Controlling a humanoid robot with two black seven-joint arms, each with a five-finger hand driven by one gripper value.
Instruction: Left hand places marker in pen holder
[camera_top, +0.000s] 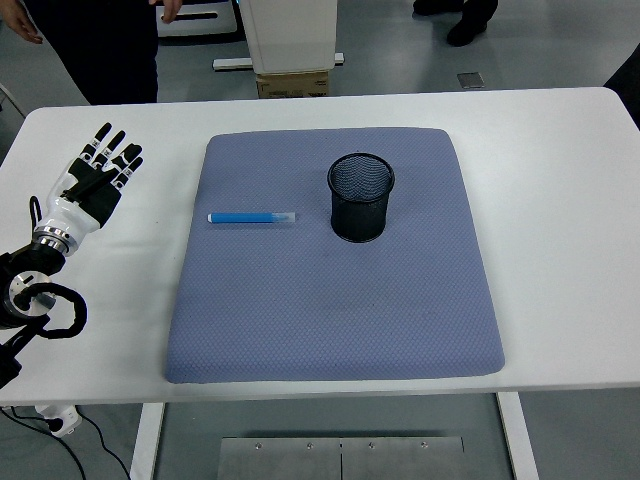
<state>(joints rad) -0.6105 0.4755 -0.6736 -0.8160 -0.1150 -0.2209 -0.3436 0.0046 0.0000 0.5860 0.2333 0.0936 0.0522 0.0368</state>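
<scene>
The marker lies flat on the blue mat, well apart from the left hand, which rests open and empty by the table's left edge, with the black pen holder standing just past the marker.

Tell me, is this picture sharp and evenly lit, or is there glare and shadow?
Head view: sharp throughout, with soft, even light; the blue marker and the mesh pen holder cast only faint shadows on the grey mat; no strong glare on the white table; the left hand looks crisp.
</scene>
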